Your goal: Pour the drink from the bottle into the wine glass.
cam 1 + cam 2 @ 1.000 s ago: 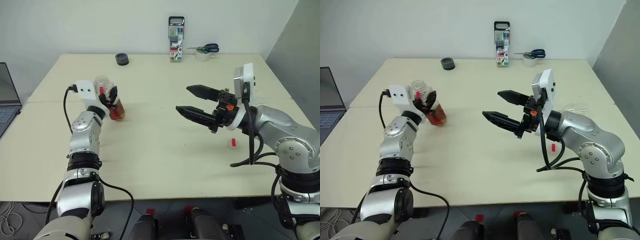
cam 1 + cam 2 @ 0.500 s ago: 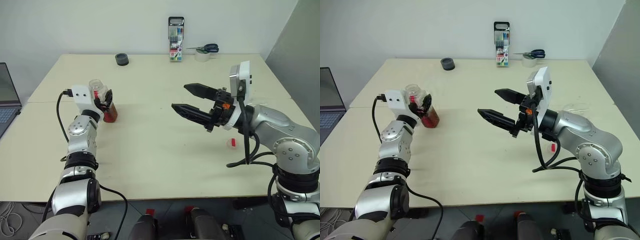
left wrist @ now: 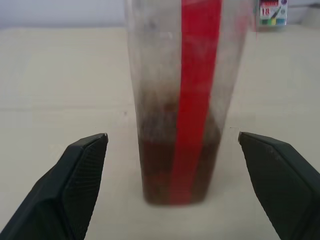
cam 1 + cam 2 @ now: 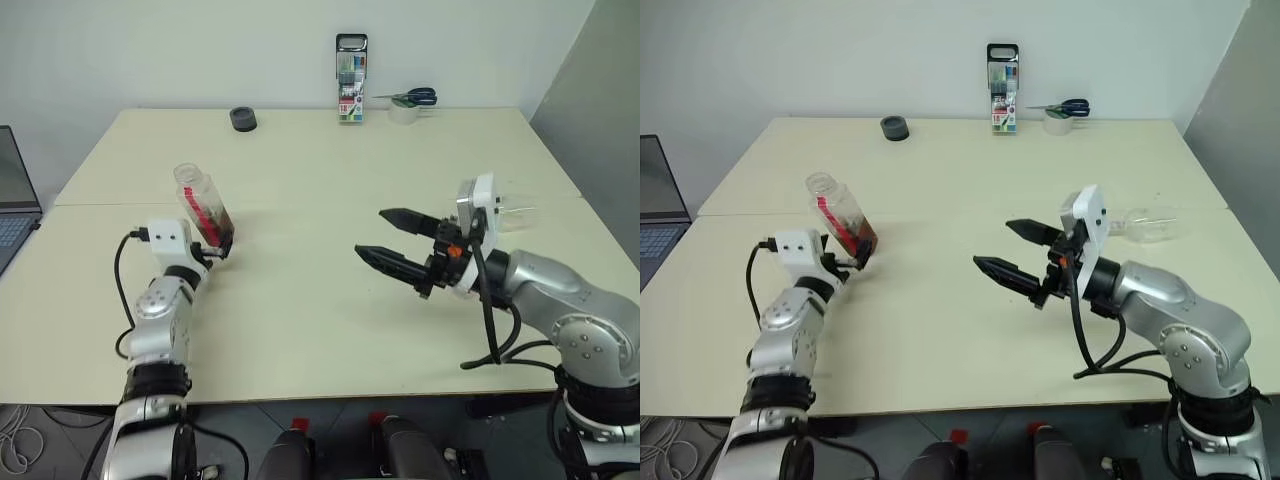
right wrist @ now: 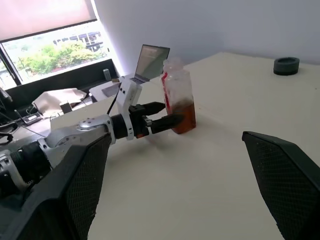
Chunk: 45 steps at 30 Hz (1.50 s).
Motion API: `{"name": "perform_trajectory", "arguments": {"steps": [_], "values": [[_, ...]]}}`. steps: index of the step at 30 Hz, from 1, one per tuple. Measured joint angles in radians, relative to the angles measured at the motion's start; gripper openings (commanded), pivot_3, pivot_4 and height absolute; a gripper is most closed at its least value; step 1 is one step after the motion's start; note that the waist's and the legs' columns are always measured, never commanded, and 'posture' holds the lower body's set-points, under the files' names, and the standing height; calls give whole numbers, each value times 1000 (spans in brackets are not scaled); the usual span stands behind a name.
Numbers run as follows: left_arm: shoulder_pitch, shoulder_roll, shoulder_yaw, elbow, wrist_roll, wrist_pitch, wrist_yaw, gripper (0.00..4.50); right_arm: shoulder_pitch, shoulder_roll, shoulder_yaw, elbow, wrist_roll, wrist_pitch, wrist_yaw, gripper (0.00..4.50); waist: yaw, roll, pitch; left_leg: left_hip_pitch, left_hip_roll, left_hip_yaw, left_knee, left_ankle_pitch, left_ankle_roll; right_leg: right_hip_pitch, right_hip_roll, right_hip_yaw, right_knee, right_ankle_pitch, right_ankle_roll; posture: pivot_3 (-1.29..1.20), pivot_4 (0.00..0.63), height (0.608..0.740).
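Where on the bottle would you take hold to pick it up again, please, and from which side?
Grip the bottle around its flat-sided body, low by the drink, coming level from the robot's side. It stands uncapped, so an upright side grip avoids spilling. The left gripper already faces it, fingers apart either side.

A cream bench (image 4: 330,330) stands against a plain pale wall (image 4: 180,50). A window (image 5: 47,57) shows green trees and daylight outside.

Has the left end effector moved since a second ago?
Yes. The left end effector has opened, let go of the bottle and drawn back toward the near table edge, away from the black tape roll.
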Motion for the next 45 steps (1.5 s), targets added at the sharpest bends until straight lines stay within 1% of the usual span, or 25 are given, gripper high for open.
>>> {"name": "perform_trajectory", "arguments": {"steps": [3,5,6,8,9,11,12,14,15,18,21,24,28,30,32,35,39,45], "values": [[92,-1,-7,-141,-1,96,16,4484,65,-13,-15,-24,-3,3,-20,4500,1,0,0,0,0,0,0,0,0,1,0,0,0,0,0,0,150,740],[191,-1,-22,-284,-6,164,19,4484,138,-63,-27,-37,-40,-2,-23,4500,1,-1,-1,1,0,0,-1,0,0,2,0,0,-2,0,0,0,150,740],[238,1,-28,-344,-10,198,14,4484,169,-68,-42,-31,-53,-3,-34,4500,1,-1,-1,1,0,1,-1,0,0,2,0,0,-2,0,0,0,150,740],[314,13,-48,-448,-26,258,-15,4484,209,-74,-74,-11,-83,-1,-68,4500,1,-1,-1,1,0,1,-2,0,0,1,0,1,-1,0,0,0,150,740],[326,32,-69,-491,-35,279,-49,4484,212,-70,-93,3,-87,2,-95,4500,2,-1,0,1,0,0,-1,0,0,1,1,0,0,0,0,0,150,740],[304,88,-109,-569,-56,288,-135,4484,205,-39,-126,15,-85,8,-154,4500,4,-1,-1,2,1,0,-1,1,-1,3,4,-1,-1,0,0,0,150,740],[264,110,-123,-592,-80,296,-184,4484,192,-9,-142,30,-83,15,-196,4500,6,-1,-1,3,1,1,-1,1,-1,4,7,-1,0,0,0,0,150,740],[121,138,-150,-607,-154,334,-281,4484,143,72,-174,93,-79,31,-291,4500,10,-1,0,3,1,0,-1,2,-1,6,9,-3,-1,0,-1,0,150,740],[70,146,-156,-621,-183,345,-316,4484,126,94,-181,116,-79,36,-323,4500,8,0,0,5,1,3,-2,2,-1,6,9,-2,-1,0,-1,0,150,740],[-25,192,-193,-634,-279,407,-459,4484,48,178,-249,240,-72,54,-451,4500,-6,1,-1,10,1,9,-4,2,-1,8,9,2,0,0,-1,0,150,740],[-39,210,-239,-628,-347,461,-574,4484,-31,232,-359,387,-64,60,-573,4500,-14,1,-1,8,2,10,-7,2,-1,5,9,3,-1,0,-2,0,150,740],[-43,230,-285,-611,-353,470,-657,4484,-136,337,-492,537,0,19,-690,4500,-18,2,0,3,2,11,-7,4,-3,-1,9,3,1,0,-2,0,150,740],[-63,234,-308,-598,-353,467,-715,4484,-212,389,-553,653,44,-20,-759,4500,-15,3,0,3,2,11,-6,2,-1,0,8,3,1,0,-2,0,150,740],[-70,236,-310,-590,-349,461,-727,4484,-247,408,-574,715,55,-48,-769,4500,-15,3,0,3,2,11,-6,2,0,0,8,3,1,0,-2,0,150,740],[-87,233,-318,-570,-336,442,-738,4484,-302,412,-597,829,55,-111,-762,4500,-15,3,0,3,2,11,-6,2,0,0,8,3,1,0,-2,0,150,740],[-100,226,-323,-549,-324,424,-749,4484,-374,408,-605,975,35,-193,-721,4500,-20,4,1,3,2,11,-6,2,0,0,9,3,1,0,-2,0,150,740],[-105,227,-342,-539,-307,414,-766,4484,-485,367,-613,1264,-23,-346,-633,4500,-26,4,1,3,2,12,-6,2,0,0,8,4,0,0,-2,0,150,740],[-136,226,-344,-513,-288,395,-782,4484,-619,315,-626,1583,-91,-553,-513,4500,-28,3,1,4,2,12,-6,2,0,1,9,4,0,0,-2,0,150,740]]}}
